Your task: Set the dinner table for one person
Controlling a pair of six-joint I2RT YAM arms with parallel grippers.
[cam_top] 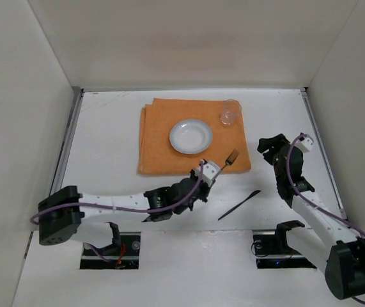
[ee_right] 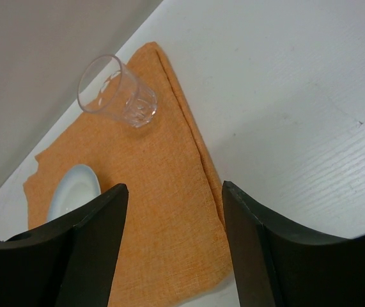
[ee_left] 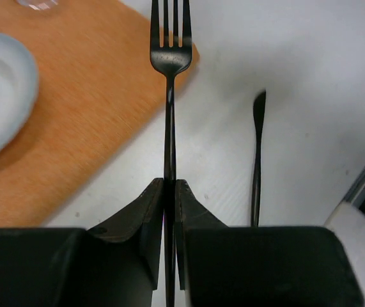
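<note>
Left gripper (ee_left: 170,185) clamped on the handle of the black fork (ee_left: 169,57), tines over the near right corner of the orange mat (cam_top: 160,134), likely for placing beside the white plate (cam_top: 191,136) mid-mat; black knife (cam_top: 239,204) loose on the bare dinner table (cam_top: 105,128) just right, right gripper (ee_right: 174,187) wide and empty, glass (cam_top: 229,113) on the mat's far right corner.

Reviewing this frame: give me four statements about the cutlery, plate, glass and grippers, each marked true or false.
1. The left gripper is shut on the fork. True.
2. The knife lies on the orange mat. False: it lies on the bare dinner table, off the mat.
3. The right gripper holds the glass. False: it is open and empty; the glass stands on the mat.
4. The plate sits on the mat. True.
</note>
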